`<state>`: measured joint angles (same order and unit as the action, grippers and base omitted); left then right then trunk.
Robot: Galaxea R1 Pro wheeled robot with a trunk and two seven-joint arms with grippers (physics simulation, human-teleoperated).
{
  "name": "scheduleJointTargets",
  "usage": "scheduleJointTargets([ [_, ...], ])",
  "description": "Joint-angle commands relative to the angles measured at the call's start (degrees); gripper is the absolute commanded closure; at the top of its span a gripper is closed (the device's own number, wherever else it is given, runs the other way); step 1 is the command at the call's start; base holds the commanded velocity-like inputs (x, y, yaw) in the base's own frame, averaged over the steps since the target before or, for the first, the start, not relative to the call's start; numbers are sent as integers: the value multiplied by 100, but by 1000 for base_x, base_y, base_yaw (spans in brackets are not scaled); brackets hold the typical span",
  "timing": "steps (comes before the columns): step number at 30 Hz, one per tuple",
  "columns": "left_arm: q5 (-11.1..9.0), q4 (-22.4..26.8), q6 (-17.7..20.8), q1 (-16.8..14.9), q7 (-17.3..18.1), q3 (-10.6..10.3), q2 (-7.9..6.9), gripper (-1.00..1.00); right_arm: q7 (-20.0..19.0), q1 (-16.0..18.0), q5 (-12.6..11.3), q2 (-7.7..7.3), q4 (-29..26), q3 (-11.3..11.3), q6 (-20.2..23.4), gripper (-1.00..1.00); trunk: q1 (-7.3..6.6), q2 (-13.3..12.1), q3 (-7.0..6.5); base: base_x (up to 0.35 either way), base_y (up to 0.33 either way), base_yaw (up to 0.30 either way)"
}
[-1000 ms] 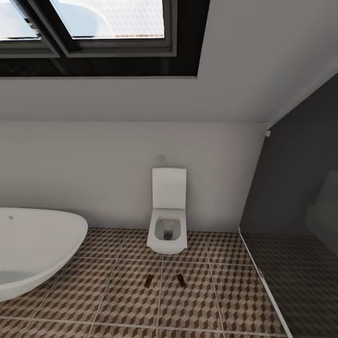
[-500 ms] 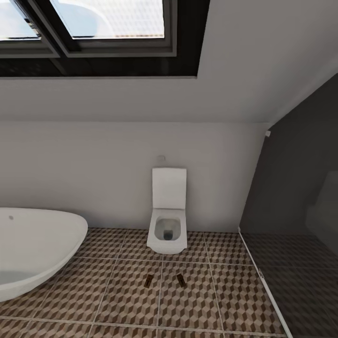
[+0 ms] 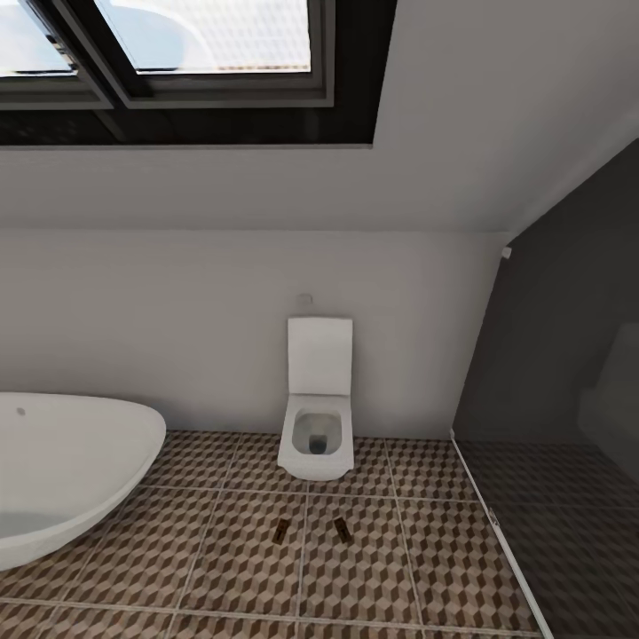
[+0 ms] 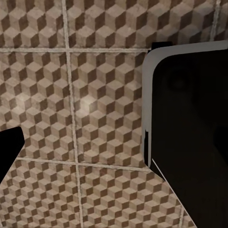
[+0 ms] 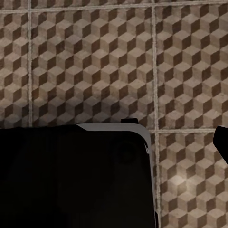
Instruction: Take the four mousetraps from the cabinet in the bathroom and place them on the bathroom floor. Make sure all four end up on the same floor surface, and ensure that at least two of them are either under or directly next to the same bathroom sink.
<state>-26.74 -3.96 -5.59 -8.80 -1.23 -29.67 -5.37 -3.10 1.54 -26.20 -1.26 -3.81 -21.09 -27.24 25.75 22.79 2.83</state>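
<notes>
Two small flat brown wooden mousetraps point(image 3: 280, 531) point(image 3: 341, 529) lie side by side, apart, on the cube-patterned brown-and-beige tiled bathroom floor point(image 3: 240, 568), just near of a white wall-hung toilet point(image 3: 316, 435). An oval white bathtub point(image 3: 62, 470) stands at left, a dark glass partition point(image 3: 550, 426) at right. Both end effectors are open.
</notes>
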Motion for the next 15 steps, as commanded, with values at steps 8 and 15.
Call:
scheduleJointTargets([
  [8, -41, -17, -30, -7, 0, -48, 3, -100, -32, 5, -61, -1, 3, -27, -18, -100, 3, 12, 13, 0, 0, 0],
  [15, -42, -17, -30, -7, 0, -48, 3, -100, -32, 5, -61, -5, 3, -27, -18, -100, 3, 12, 13, 0, 0, 0],
])
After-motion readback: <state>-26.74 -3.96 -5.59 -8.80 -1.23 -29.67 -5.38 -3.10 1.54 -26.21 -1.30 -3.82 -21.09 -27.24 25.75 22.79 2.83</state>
